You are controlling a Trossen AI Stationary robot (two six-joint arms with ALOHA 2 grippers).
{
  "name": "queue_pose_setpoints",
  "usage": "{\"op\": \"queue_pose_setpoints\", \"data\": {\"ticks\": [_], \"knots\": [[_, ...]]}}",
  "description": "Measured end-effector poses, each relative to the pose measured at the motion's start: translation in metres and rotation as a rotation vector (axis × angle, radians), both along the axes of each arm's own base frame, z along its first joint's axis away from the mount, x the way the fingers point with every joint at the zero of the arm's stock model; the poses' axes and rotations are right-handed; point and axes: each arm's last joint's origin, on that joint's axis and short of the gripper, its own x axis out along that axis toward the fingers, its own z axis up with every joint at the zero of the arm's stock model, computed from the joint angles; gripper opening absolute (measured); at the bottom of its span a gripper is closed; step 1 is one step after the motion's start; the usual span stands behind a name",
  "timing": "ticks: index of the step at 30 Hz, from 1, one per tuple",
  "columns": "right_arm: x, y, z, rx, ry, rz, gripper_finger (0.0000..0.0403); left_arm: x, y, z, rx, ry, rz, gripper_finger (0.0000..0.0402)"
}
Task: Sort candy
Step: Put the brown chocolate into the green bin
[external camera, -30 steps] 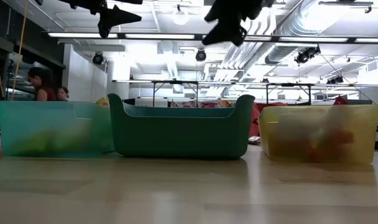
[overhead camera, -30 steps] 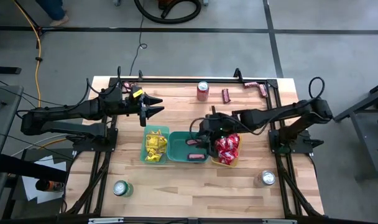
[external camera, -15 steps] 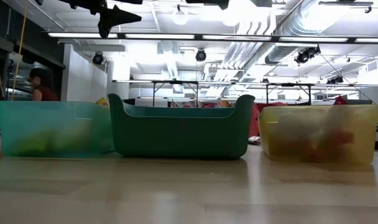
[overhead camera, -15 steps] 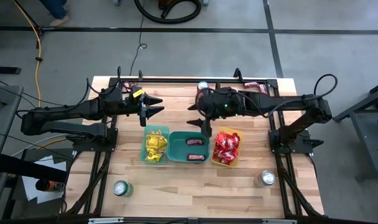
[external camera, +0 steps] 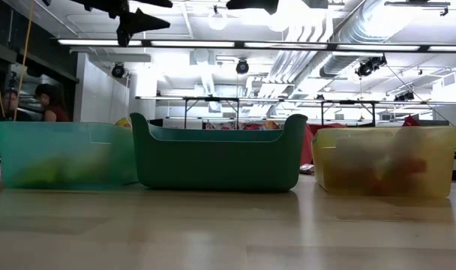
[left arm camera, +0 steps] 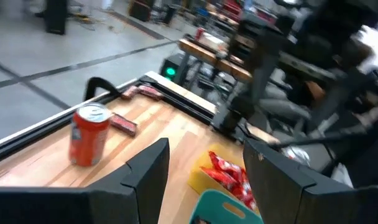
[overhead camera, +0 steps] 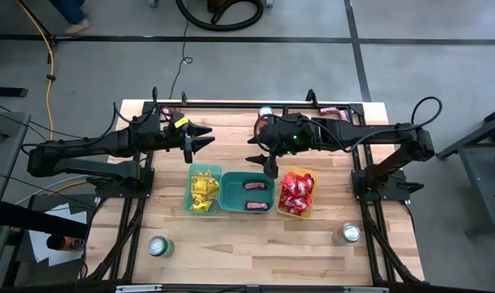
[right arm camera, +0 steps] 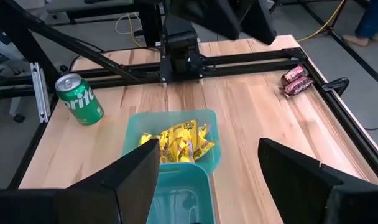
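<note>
Three bins stand in a row mid-table: a teal bin [overhead camera: 204, 190] with yellow candy [right arm camera: 176, 145], a green bin [overhead camera: 247, 194] with two dark brown bars, and a yellow bin [overhead camera: 297, 194] with red candy [left arm camera: 228, 175]. Loose brown bars lie on the table at the far right [overhead camera: 335, 114] and far left [overhead camera: 170, 111]. My left gripper [overhead camera: 202, 141] hangs open and holds nothing, high above the table beyond the teal bin. My right gripper [overhead camera: 261, 161] is open and holds nothing, high over the green bin's far rim.
A red can [left arm camera: 89, 134] stands near the far edge, partly under my right arm in the high view. A green can [overhead camera: 159, 246] stands at the near left and a silver can [overhead camera: 350, 233] at the near right. People show in the room at the low view's left.
My right gripper has risen from just above the green and yellow bins and drawn toward the table's far edge, leaving the low view's top. It stays open with nothing between its fingers. The candy in the bins has not moved.
</note>
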Motion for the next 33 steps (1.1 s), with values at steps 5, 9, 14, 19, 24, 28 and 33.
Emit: {"op": "queue_pose_setpoints", "data": {"ticks": [5, 9, 14, 19, 24, 28, 33], "knots": [[-0.001, 0.000, -0.002, 0.000, 0.025, 0.000, 0.0268, 0.005, 0.011, 0.001, -0.099, 0.095, 0.230, 0.0188], [-0.002, -0.003, -0.003, 0.012, 0.036, -0.014, 0.0268, 0.015, 0.035, 0.003, -0.112, 0.372, 0.402, 0.0183], [-0.003, -0.008, -0.006, 0.034, 0.068, -0.041, 0.0268, 0.020, 0.076, -0.035, -0.146, 0.739, 0.594, 0.0181], [-0.005, -0.009, -0.008, 0.048, 0.097, -0.053, 0.0268, -0.002, 0.101, -0.094, -0.363, 0.864, 0.876, 0.0182], [-0.006, -0.009, -0.009, 0.058, 0.107, -0.058, 0.0268, -0.026, 0.107, -0.145, -0.539, 0.701, 1.097, 0.0181], [-0.006, -0.009, -0.010, 0.058, 0.113, -0.059, 0.0268, -0.032, 0.117, -0.161, -0.546, 0.549, 1.143, 0.0181], [-0.006, -0.009, -0.010, 0.058, 0.113, -0.059, 0.0268, -0.040, 0.135, -0.176, -0.610, 0.550, 1.195, 0.0181]]}}
